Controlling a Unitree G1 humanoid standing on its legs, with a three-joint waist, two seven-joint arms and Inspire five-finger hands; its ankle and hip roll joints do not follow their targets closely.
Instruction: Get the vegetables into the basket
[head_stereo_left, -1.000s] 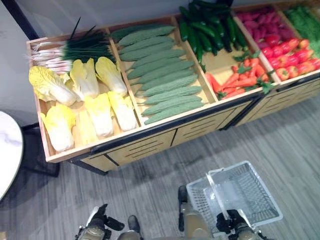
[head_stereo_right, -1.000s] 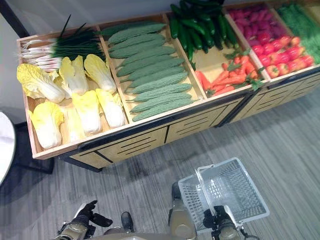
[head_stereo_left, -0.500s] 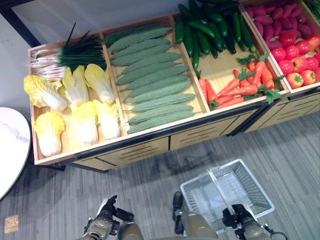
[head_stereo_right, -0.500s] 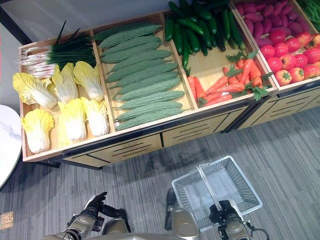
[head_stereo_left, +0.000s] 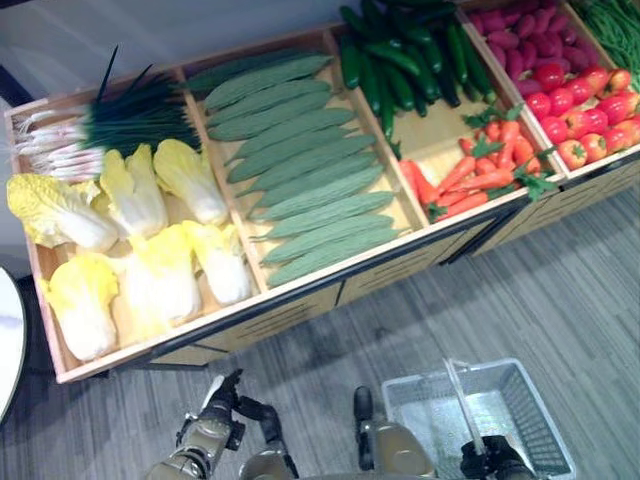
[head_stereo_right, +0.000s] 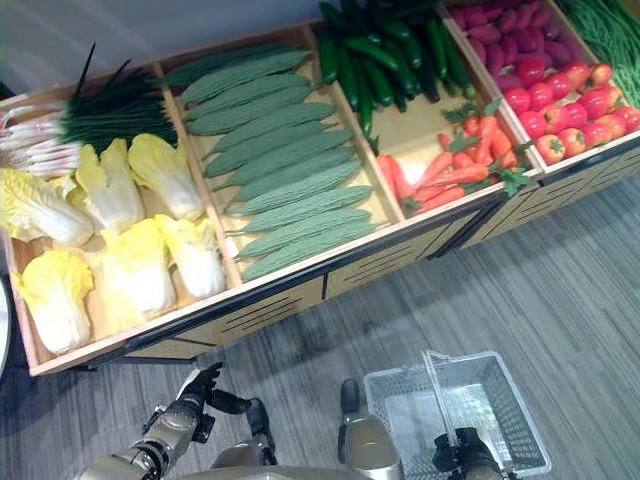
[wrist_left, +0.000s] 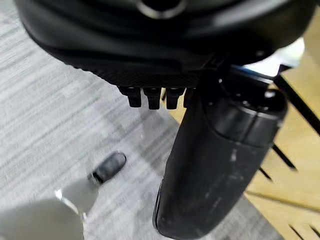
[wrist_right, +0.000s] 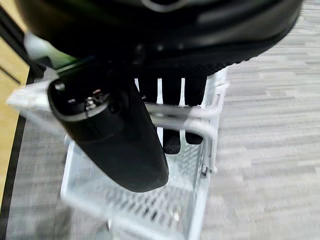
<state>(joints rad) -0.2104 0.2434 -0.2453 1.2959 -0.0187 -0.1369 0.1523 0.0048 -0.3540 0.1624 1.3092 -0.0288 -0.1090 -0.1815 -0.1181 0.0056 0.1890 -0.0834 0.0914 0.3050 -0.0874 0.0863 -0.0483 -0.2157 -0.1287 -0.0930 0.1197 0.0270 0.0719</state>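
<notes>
Spanning the upper part of both eye views, a long wooden stand (head_stereo_left: 300, 300) with slatted drawer fronts holds the vegetables in separate bins; its right end is cut off by the frame. From the robot's left: pale yellow cabbages (head_stereo_left: 140, 250) with green onions (head_stereo_left: 110, 125) behind them, a stack of bumpy green gourds (head_stereo_left: 300, 165), then smooth dark cucumbers (head_stereo_left: 400, 60) behind orange carrots (head_stereo_left: 470, 175), then tomatoes (head_stereo_left: 590, 100) with purplish-red roots behind, too small to identify. None has reached the basket. On the grey striped floor (head_stereo_left: 560, 290) hangs a white mesh basket (head_stereo_right: 500, 400), rectangular, nothing visible inside. The right hand (wrist_right: 170, 100) has its fingers curled over the basket's thin handle bar. The left hand (head_stereo_right: 195, 395) hangs low by the stand's front, fingers relaxed and holding nothing.
</notes>
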